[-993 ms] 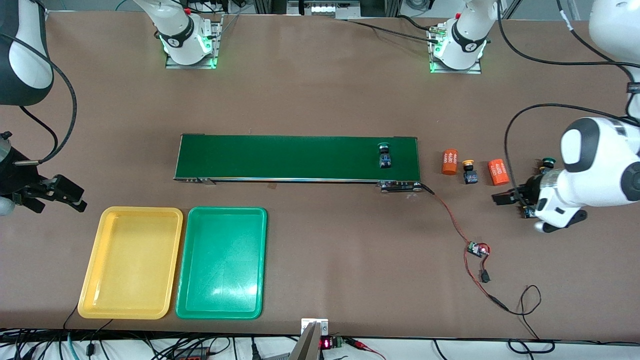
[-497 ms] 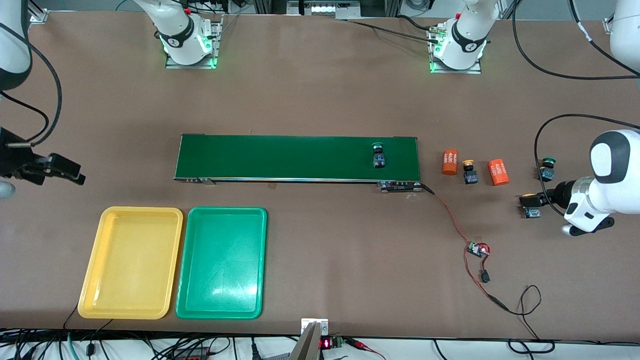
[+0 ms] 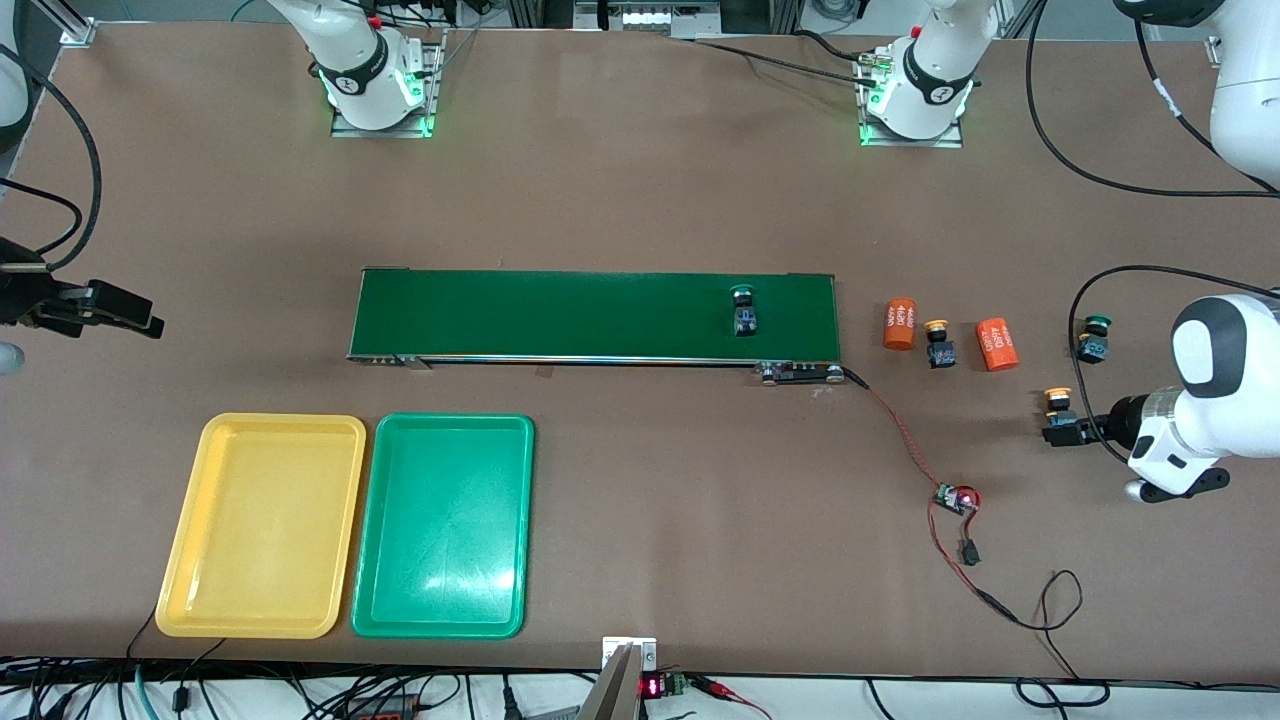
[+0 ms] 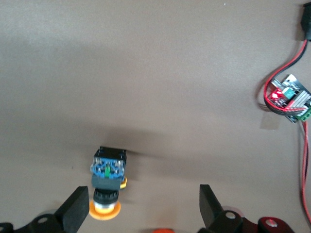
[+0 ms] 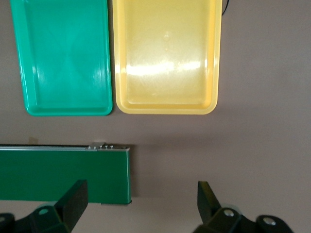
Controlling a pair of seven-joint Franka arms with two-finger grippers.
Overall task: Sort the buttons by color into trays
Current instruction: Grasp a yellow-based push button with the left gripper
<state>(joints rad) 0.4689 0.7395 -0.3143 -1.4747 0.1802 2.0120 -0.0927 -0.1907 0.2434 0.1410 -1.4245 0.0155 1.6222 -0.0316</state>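
One green button (image 3: 742,310) rides on the conveyor belt (image 3: 590,315) near the left arm's end. A yellow button (image 3: 938,342) lies between two orange cylinders. A second green button (image 3: 1094,338) lies toward the left arm's end. The other yellow button (image 3: 1056,397) lies on the table at my left gripper (image 3: 1062,428). In the left wrist view this button (image 4: 108,182) sits between the open jaws of the left gripper (image 4: 141,211), close to one finger (image 4: 77,209). My right gripper (image 3: 105,308) is open and empty; in its wrist view the gripper (image 5: 141,204) hangs over the belt's end. The yellow tray (image 3: 260,525) and green tray (image 3: 442,525) are empty.
Two orange cylinders (image 3: 899,323) (image 3: 996,343) lie beside the belt's end. A small circuit board (image 3: 955,497) on red wire lies nearer to the camera, also in the left wrist view (image 4: 287,97). The trays (image 5: 63,58) (image 5: 167,58) and belt (image 5: 63,174) show in the right wrist view.
The green button on the belt has travelled toward the right arm's end. My left gripper has drawn back to the yellow button near it. My right gripper has moved away from the trays.
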